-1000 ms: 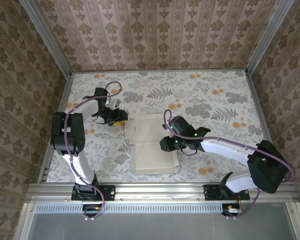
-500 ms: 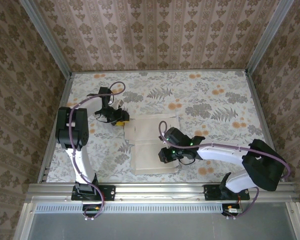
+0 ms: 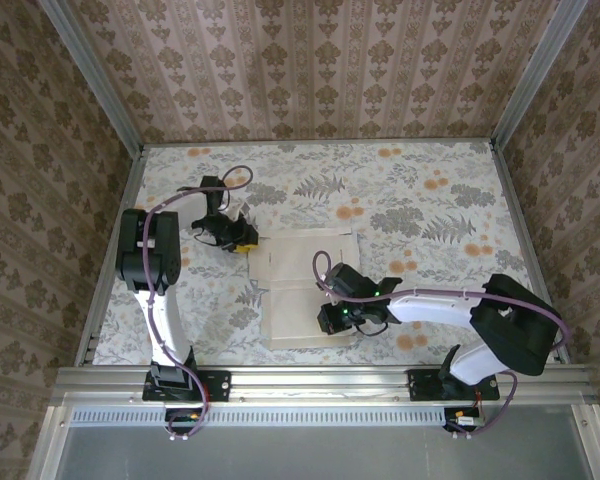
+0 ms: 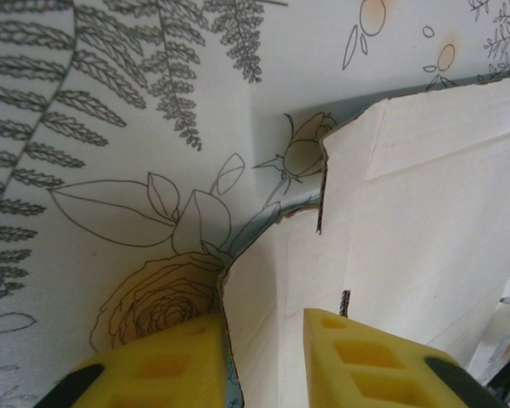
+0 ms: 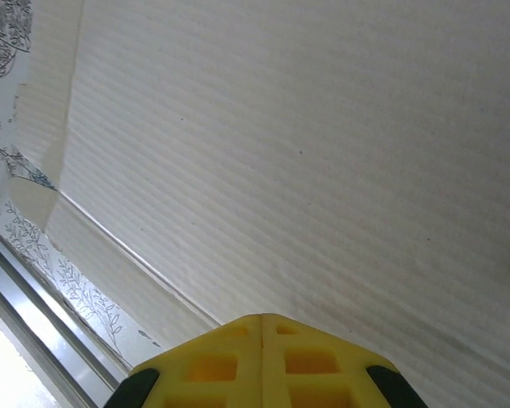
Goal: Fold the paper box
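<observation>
The paper box [image 3: 305, 290] lies as a flat sheet, off-white side up, in the middle of the table. My left gripper [image 3: 242, 238] is at its far-left corner. In the left wrist view a lifted flap of the paper box [image 4: 425, 187] stands between the yellow fingers [image 4: 161, 365], its turquoise underside against the left one. The left gripper [image 4: 263, 327] is open, with a gap beside the card. My right gripper [image 3: 332, 318] is over the sheet's near right part. In the right wrist view the right gripper [image 5: 262, 319] is shut, tips together, low over the ribbed card [image 5: 306, 153].
The floral table cover [image 3: 430, 190] runs around the sheet, with patterned walls on three sides. A metal rail [image 3: 320, 380] borders the near edge and shows again as the rail [image 5: 34, 289] beyond the sheet's corner.
The left gripper has edged right onto the sheet's corner and its jaws have narrowed around the flap. The right gripper has closed and slid nearer and leftward over the sheet.
</observation>
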Available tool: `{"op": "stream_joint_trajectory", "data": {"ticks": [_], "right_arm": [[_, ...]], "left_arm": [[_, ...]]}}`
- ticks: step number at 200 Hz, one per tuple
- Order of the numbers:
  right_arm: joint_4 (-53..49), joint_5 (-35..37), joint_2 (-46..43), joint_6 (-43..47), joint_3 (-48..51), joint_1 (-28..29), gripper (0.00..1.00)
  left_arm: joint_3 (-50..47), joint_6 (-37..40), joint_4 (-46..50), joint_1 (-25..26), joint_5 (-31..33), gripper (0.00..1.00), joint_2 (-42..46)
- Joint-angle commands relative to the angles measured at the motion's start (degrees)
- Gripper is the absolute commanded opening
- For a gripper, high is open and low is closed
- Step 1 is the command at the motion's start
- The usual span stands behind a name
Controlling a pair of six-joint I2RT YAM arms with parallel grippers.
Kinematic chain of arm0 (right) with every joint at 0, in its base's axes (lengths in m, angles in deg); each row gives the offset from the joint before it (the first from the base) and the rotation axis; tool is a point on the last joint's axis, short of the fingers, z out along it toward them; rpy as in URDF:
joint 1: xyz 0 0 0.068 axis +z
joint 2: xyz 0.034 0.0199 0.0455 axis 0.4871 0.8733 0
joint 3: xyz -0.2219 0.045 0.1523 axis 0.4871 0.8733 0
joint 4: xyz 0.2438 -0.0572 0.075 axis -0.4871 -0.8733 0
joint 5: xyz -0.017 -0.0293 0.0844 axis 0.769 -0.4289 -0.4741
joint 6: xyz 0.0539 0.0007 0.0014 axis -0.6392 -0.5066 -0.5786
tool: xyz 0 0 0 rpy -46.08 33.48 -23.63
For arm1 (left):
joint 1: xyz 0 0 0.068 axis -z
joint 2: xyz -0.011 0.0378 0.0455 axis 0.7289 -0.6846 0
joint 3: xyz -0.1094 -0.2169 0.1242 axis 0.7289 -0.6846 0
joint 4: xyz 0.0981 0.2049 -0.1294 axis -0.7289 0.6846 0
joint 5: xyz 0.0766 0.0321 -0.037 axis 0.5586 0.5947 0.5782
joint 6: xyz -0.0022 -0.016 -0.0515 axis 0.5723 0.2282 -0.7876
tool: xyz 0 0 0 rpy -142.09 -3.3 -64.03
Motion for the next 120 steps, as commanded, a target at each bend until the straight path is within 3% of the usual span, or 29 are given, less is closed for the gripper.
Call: {"op": "stream_joint_trajectory", "data": {"ticks": [1, 68, 120], "right_arm": [[1.5, 0.2, 1.4, -1.0, 0.9, 0.5, 0.07], [3.0, 1.6, 3.2, -2.0, 1.6, 0.7, 0.06], [2.8, 6.0, 3.2, -5.0, 1.0, 0.7, 0.04]], "left_arm": [[2.3, 1.5, 1.9, 0.2, -1.3, 0.24, -0.9], [3.1, 2.9, 3.1, 0.2, -2.1, 0.00, -0.4], [1.5, 2.4, -2.4, 1.0, -4.5, 0.00, 3.9]]}}
